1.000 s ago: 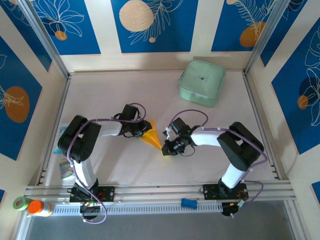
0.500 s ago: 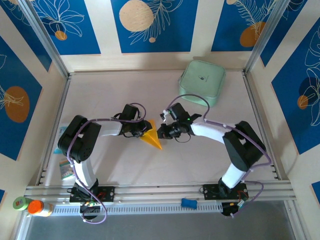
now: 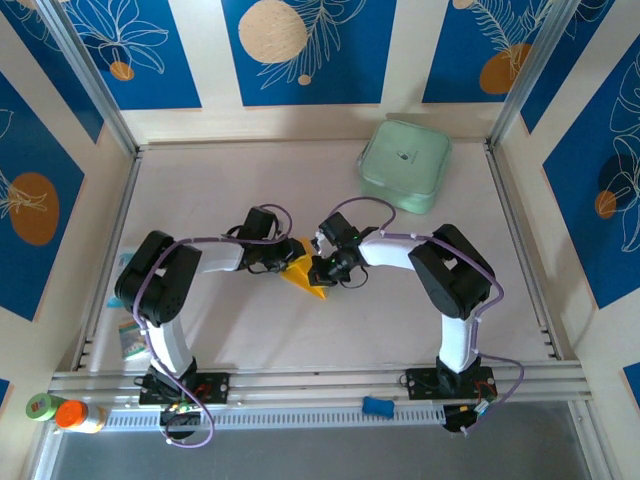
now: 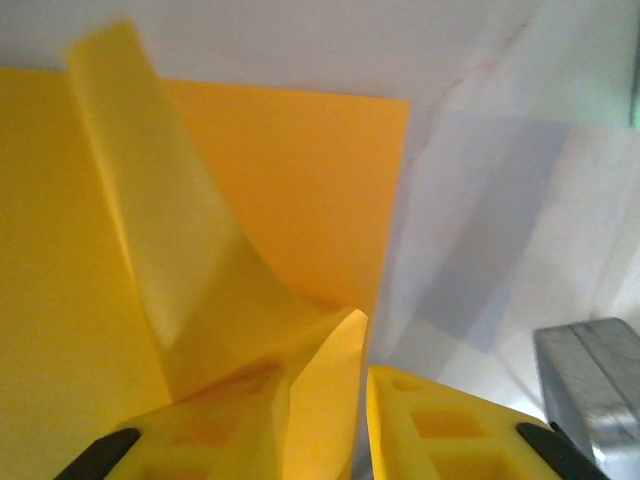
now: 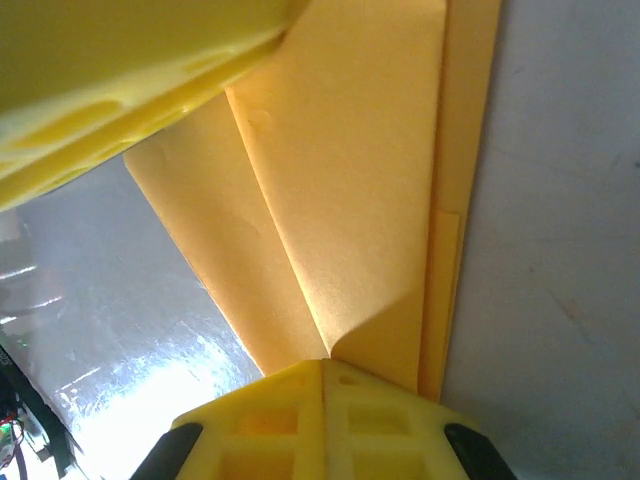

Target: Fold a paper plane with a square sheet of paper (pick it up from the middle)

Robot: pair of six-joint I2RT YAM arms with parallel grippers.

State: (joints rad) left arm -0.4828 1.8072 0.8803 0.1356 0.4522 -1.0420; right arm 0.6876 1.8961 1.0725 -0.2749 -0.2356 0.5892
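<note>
The paper plane point(image 3: 301, 273) is a small orange-yellow creased dart lying mid-table between the two arms. My left gripper point(image 3: 284, 262) is at its left side, part open around a raised flap; in the left wrist view that flap point(image 4: 325, 385) stands between the yellow fingers point(image 4: 225, 425), and the flat layers point(image 4: 290, 200) spread beyond. My right gripper point(image 3: 319, 271) is at the dart's right edge. In the right wrist view its fingertips point(image 5: 322, 370) are pressed together on a lifted fold of the paper plane point(image 5: 350, 180). The left gripper's finger point(image 5: 120, 80) crosses the top left there.
A mint-green rounded-square case point(image 3: 403, 165) sits at the back right. Small printed packets point(image 3: 130, 340) lie at the left edge. An orange-capped bottle point(image 3: 76, 415) and a small blue piece point(image 3: 377, 405) rest by the front rail.
My right gripper has swung from the dart's near tip up and left to its right edge and now pinches a fold. The left gripper has stayed put.
</note>
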